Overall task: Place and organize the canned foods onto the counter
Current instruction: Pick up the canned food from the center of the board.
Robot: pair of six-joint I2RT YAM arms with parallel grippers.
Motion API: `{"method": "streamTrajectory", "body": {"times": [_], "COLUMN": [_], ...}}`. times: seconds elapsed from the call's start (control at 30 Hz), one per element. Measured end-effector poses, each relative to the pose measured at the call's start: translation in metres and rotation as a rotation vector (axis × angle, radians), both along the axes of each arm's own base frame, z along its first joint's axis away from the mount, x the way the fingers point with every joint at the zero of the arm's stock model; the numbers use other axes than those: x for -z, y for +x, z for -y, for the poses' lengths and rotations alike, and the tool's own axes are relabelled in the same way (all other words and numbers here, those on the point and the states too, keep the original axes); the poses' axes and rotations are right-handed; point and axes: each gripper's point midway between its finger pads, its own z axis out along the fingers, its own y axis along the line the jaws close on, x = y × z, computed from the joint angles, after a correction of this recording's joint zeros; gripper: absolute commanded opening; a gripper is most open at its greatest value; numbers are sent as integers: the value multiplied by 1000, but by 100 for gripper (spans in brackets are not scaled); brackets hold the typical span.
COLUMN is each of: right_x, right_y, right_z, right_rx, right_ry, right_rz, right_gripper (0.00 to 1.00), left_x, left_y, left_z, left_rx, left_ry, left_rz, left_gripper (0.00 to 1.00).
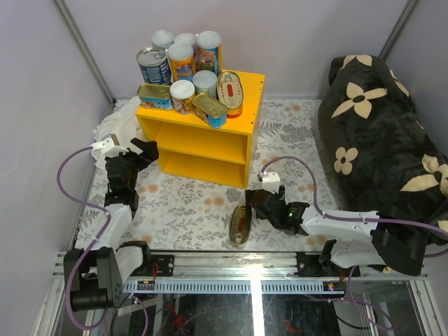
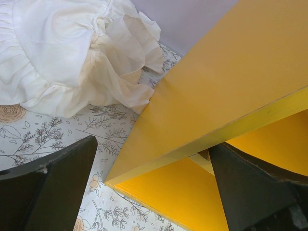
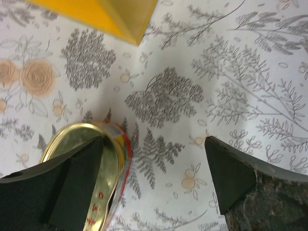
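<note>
— Where cut off by a black finger (image 3: pixel 53 187), hard to read: oval tin (image 1: pixel 239 225) on the floor (image 1: pixel 189 203), just in front of the counter (image 1: pixel 246 81). Wide-spread right claw (image 1: pixel 252 203) just beside it, holding nothing.

— Equally wide, left claw (image 1: pixel 143 150) at the counter's left corner. More tins (image 1: pixel 185 77) crowded on top, rear ones half hidden.

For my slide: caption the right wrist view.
Open right gripper at gold oval tin on floral floor, yellow counter beyond.

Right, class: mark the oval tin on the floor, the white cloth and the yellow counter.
oval tin (image 1: pixel 239 225), top view, centre of its gold face.
white cloth (image 2: pixel 62 53), left wrist view, its ruffled folds.
yellow counter (image 1: pixel 252 98), top view, bare right part of top.
</note>
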Motion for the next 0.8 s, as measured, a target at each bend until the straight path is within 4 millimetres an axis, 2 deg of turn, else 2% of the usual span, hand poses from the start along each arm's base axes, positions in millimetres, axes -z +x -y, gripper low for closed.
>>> {"method": "streamTrajectory", "body": {"times": [0.2,0.33,0.47,0.57,0.67,0.8], "right_x": [2,2,1,-1,-5,-31], "right_y": [26,45,58,60,52,42], "right_z": [7,20,30,30,30,25], "right_rx": [75,122,121,77,33,35], "right_ry": [42,51,44,21,19,129], "right_rz": [1,5,4,1,-17,-13], "right_gripper": [93,94,99,99,100,99], "left_x": [0,0,0,0,0,0], "left_y": [0,0,0,0,1,2], "left_z": [0,0,0,0,0,0], "left_rx": [0,0,0,1,1,3], "left_ry": [1,1,1,1,1,2], "left_rz": [0,0,0,0,0,3], "left_gripper": [100,100,100,100,100,100]}}
